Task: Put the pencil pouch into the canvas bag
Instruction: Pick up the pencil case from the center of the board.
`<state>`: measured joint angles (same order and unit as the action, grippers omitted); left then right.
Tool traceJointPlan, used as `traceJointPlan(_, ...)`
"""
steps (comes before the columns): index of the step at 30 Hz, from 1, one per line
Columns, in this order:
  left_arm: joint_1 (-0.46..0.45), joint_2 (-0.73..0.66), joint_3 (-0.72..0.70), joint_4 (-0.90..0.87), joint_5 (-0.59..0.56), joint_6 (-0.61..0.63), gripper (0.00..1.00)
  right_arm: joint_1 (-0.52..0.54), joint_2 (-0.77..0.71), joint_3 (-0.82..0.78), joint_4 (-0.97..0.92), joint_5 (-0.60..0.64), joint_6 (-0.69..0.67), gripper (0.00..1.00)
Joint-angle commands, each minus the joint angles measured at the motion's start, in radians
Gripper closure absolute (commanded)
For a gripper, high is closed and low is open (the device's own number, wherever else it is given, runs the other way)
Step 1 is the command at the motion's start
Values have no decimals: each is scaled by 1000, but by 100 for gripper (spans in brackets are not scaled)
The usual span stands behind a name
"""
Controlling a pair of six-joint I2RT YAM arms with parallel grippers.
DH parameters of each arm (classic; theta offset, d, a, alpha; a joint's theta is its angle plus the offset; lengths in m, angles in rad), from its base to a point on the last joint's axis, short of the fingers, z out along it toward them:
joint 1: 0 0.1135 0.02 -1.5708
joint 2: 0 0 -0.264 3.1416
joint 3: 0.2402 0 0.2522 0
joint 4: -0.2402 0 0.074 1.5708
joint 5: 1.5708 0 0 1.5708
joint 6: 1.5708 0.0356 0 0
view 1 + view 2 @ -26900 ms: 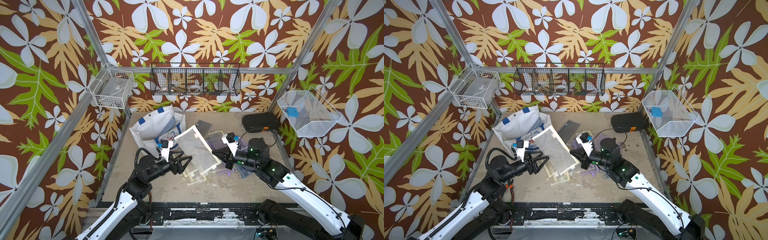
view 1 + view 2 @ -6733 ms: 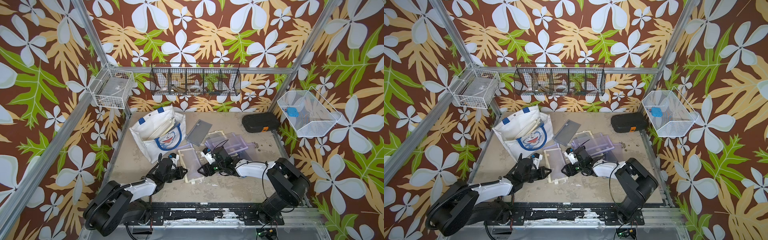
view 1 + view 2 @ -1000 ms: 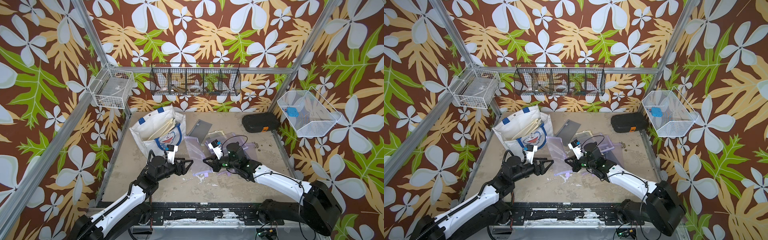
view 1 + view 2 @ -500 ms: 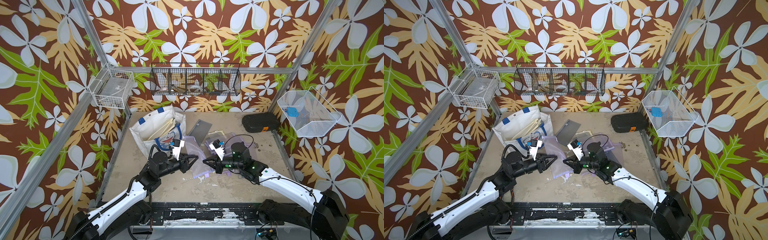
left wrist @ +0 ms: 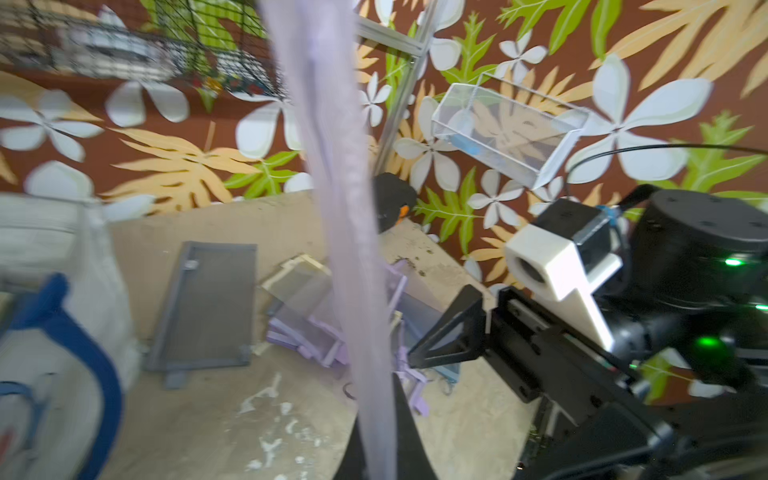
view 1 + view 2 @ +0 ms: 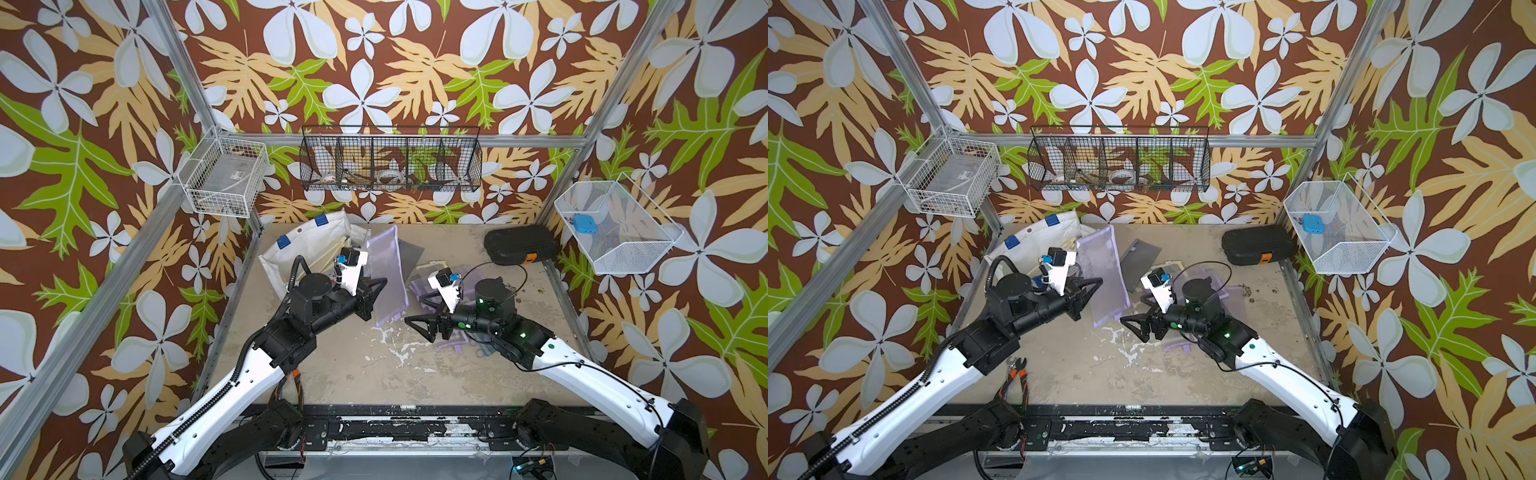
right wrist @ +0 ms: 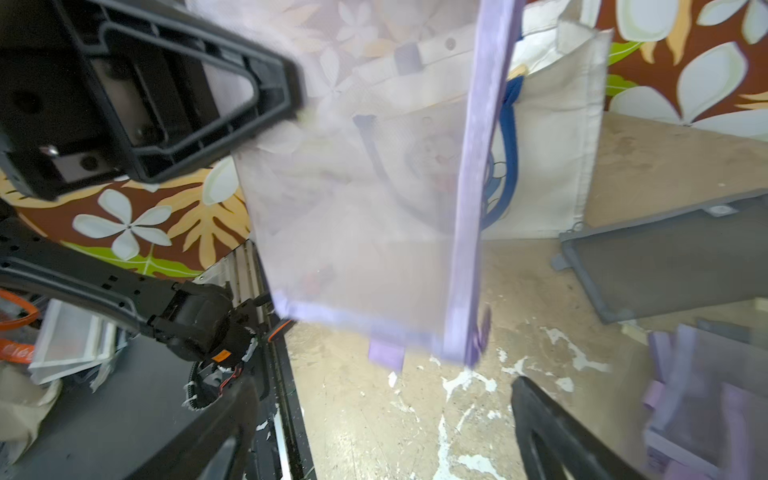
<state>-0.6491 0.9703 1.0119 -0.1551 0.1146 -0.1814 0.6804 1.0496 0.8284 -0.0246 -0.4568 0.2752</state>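
The pencil pouch, a see-through purple mesh sleeve with a darker purple zip edge, hangs lifted off the counter near the middle of both top views. It stands on edge, its upper end reaching toward the back wall. It is just to the right of the canvas bag and has not gone in. From the left wrist camera the pouch shows edge-on as a thin lilac strip. From the right wrist camera it shows as a broad veil with the bag behind it.

The left hand pinches the pouch by its left long edge, fingers pressed together on the mesh. This shows in both top views. The right hand sits just lower right of the pouch's bottom corner. Its fingers are spread wide with nothing between them.

The white bag lies slumped in the upper left part of the counter, its mouth gaping and its blue tabs showing along the rim. Its blue handle is blurred in the left wrist view.

A grey mesh pouch lies flat just right of the held one. A loose pile of pouches, purple and cream, spreads under the right arm. A black hard case with an orange tab rests at the upper right of the counter.
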Motion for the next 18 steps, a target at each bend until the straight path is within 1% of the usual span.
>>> traceJointPlan(1, 2, 43, 118, -210, -223, 260, 100, -1, -36, 30, -83, 137, -2, 3)
traceJointPlan(5, 10, 128, 263, -258, -432, 430, 100, 0, -89, 35, -55, 144, 50, 2)
traceJointPlan(9, 47, 238, 377, -260, -589, 586, 100, 1, -91, 50, -85, 154, 40, 2)
traceJointPlan(10, 48, 269, 394, -257, -646, 629, 100, -2, -94, 44, -81, 153, 34, 2)
traceJointPlan(12, 48, 320, 409, -254, -745, 699, 100, -2, -109, 28, -59, 146, 24, 2)
traceJointPlan(14, 53, 343, 386, -204, -831, 766, 100, -11, -115, 18, -43, 137, 21, 1)
traceJointPlan(15, 67, 355, 374, -183, -853, 786, 100, -20, -112, 16, -35, 124, 21, 1)
traceJointPlan(18, 120, 383, 331, -126, -868, 810, 100, -65, -87, 15, -10, 58, 40, 1)
